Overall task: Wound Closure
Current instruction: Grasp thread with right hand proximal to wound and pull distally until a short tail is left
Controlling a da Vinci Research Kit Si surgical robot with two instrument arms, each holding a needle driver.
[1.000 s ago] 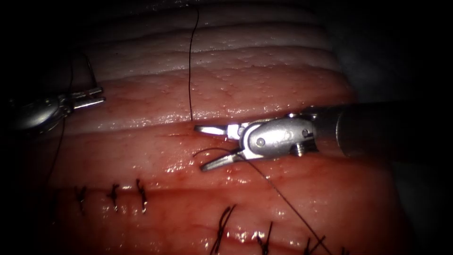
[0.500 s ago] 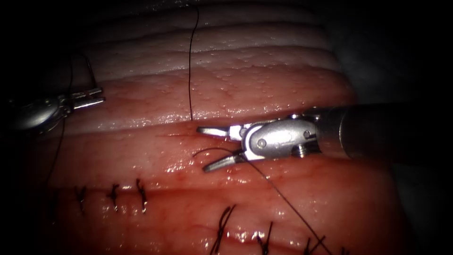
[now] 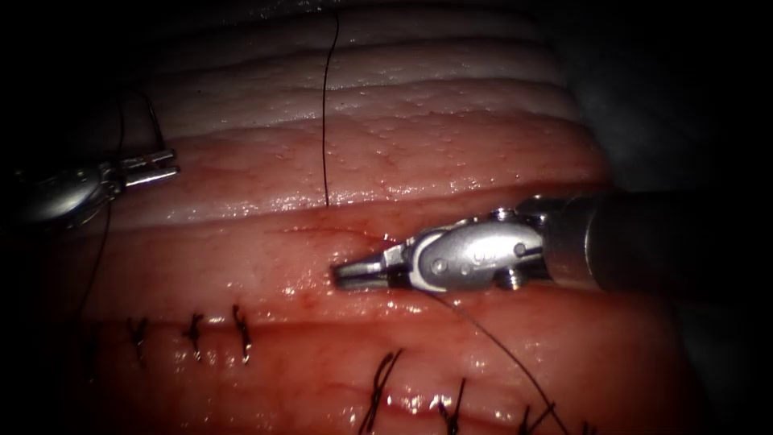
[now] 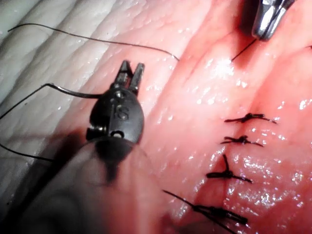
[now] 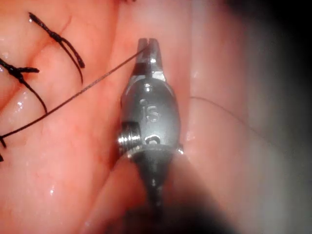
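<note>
Steel right tool (image 3: 348, 274): we are clamping thin black thread (image 3: 491, 332) | steel left tool (image 3: 165, 165): jaws slightly open | risk: thread slipping under tension.

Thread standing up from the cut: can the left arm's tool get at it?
Probably yes: only bare tissue lies between the left tool and that thread. The needle, out of the tissue, seems to sit at this tool, so it may be busy. The right tool holds thread.

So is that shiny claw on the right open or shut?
Shut. The right claw has its jaws pressed together on the thread, which leaves its tip in the right wrist view.
</note>
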